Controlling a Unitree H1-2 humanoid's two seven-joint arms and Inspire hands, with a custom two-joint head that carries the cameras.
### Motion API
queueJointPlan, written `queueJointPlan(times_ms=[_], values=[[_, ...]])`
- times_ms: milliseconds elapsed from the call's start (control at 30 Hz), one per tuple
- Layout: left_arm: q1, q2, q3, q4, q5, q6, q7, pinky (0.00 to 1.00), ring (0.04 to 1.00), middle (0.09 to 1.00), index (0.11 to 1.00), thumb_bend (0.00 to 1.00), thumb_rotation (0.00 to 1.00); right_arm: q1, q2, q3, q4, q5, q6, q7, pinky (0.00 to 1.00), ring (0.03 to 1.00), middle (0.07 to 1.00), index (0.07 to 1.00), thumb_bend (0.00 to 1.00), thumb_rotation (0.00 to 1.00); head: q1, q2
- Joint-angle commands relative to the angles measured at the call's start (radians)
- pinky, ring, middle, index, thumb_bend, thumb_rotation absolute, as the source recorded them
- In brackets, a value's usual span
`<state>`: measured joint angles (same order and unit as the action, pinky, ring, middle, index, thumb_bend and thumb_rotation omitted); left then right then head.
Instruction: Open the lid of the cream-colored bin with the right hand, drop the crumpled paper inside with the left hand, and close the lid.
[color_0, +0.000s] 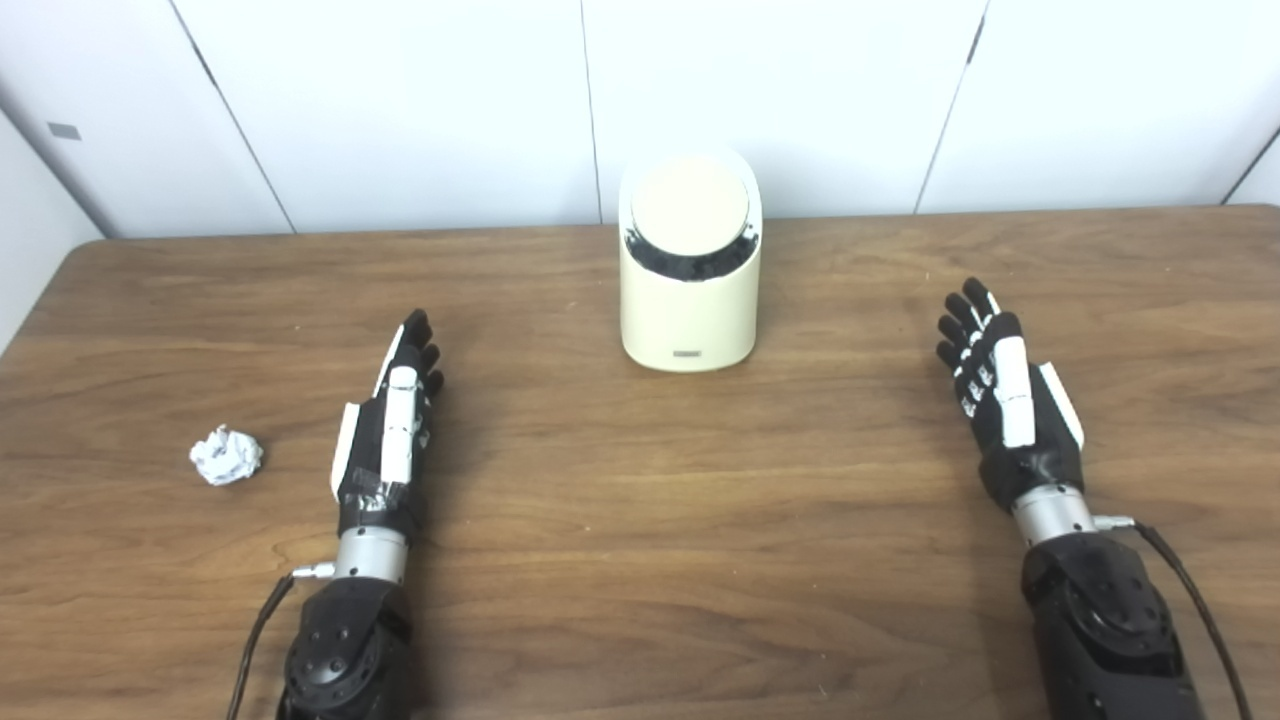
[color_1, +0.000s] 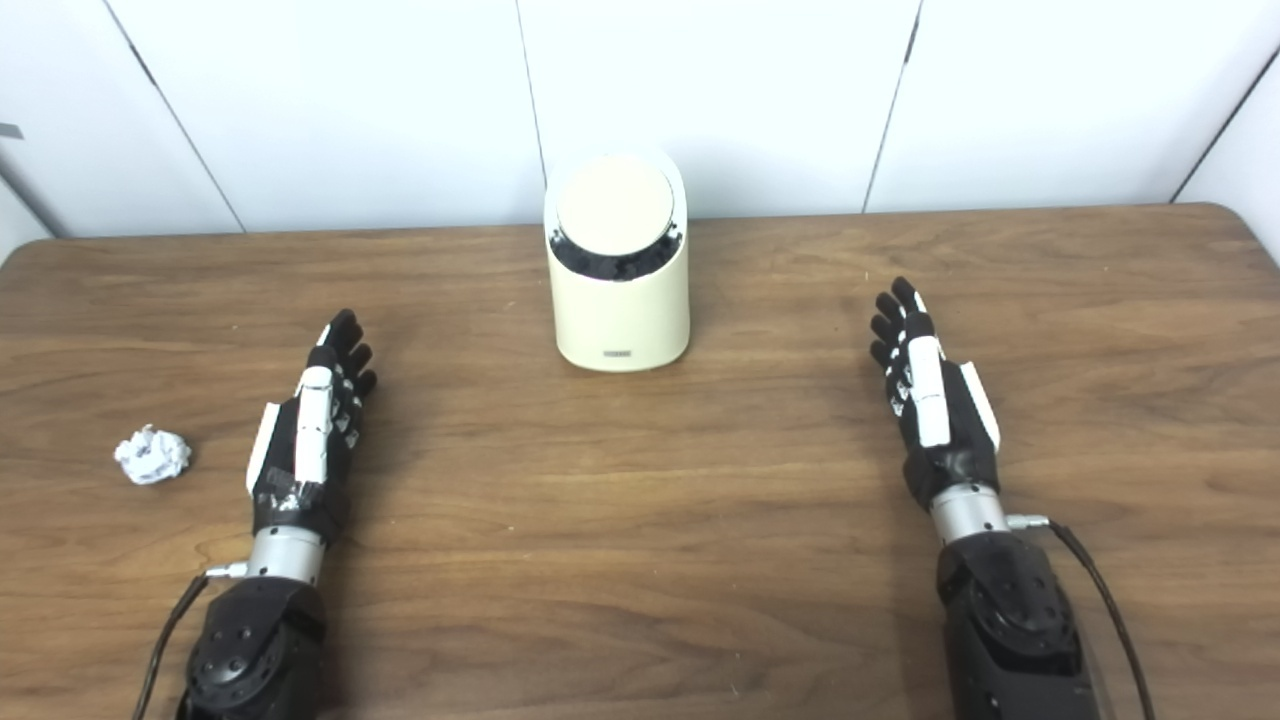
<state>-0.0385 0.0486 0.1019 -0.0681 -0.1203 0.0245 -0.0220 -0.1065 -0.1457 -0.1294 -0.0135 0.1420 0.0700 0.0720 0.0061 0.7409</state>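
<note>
The lid (color_0: 689, 203) of the cream-colored bin (color_0: 688, 305), at upper centre, is not yet opened. The right hand (color_0: 1008, 398) and left hand (color_0: 392, 430) are released, holding nothing. The lid's front edge is best pressed gently, so the bin is not pushed back.

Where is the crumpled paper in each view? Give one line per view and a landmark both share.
Left eye view: the crumpled paper lies on the table at lower left, apart from the left robot hand, on its outer side.
Right eye view: the crumpled paper sits nearer the picture's left edge, again outside that hand.
Shared landmark: the cream-colored bin at the table's far middle.
</note>
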Motion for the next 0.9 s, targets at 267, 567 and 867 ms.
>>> queueJointPlan(times_ms=[267, 567, 867], values=[[-0.029, 0.009, -0.003, -0.024, 0.001, -0.019, -0.006, 1.00, 1.000, 1.000, 0.989, 0.45, 0.96, -0.024, -0.008, -0.004, -0.035, 0.008, -0.005, 0.003, 1.00, 0.976, 0.973, 0.999, 0.53, 1.00, 0.001, 0.001], [-0.029, 0.012, -0.003, -0.017, 0.000, -0.030, -0.009, 1.00, 1.000, 1.000, 0.988, 0.45, 0.96, -0.025, -0.007, -0.003, -0.033, 0.003, -0.007, 0.001, 1.00, 0.974, 0.970, 0.997, 0.53, 1.00, -0.002, -0.003], [-0.020, 0.007, -0.006, -0.013, 0.010, -0.030, -0.002, 1.00, 1.000, 1.000, 0.989, 0.45, 0.97, -0.018, 0.004, -0.003, -0.035, 0.000, -0.013, -0.008, 1.00, 0.962, 0.959, 0.983, 0.53, 1.00, 0.000, -0.053]])
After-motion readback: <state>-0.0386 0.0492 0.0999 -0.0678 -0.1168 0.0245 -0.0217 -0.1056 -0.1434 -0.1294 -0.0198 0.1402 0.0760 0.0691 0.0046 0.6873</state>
